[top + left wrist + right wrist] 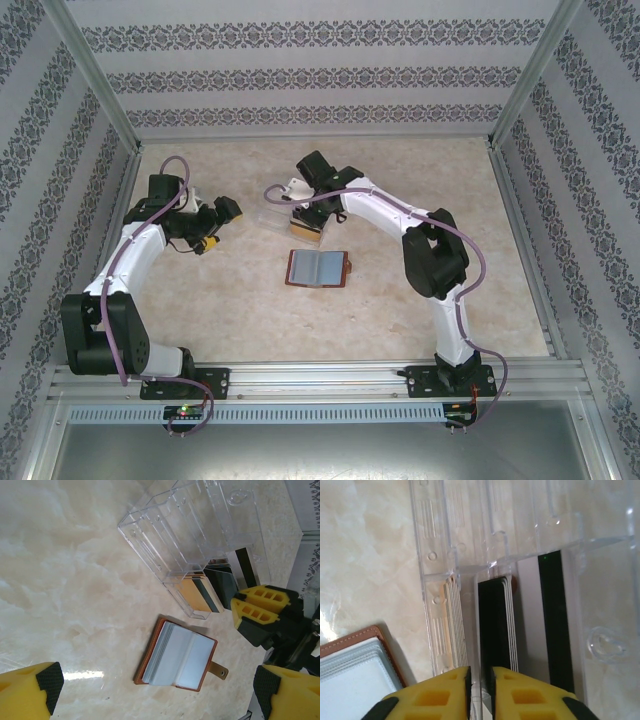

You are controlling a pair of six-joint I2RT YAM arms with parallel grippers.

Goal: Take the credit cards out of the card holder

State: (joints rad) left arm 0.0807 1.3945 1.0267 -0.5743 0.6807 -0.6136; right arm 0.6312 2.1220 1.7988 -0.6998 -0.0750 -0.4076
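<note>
Here I am over a glossy cream marbled table (210, 310), glare of light (85, 674) bouncing off it, floral-striped wallpaper panels (320, 75) closing in behind and beside it, metal posts (95, 80) at its far corners, aluminium rail (330, 375) along its near edge.

The top camera is looking down from high behind the near edge, taking in the whole bench (220, 320). The left wrist camera is hovering farther off over the card holder (180, 655) and clear tray (170, 535); the right wrist camera is crowding that same tray, clipping the holder's corner.
</note>
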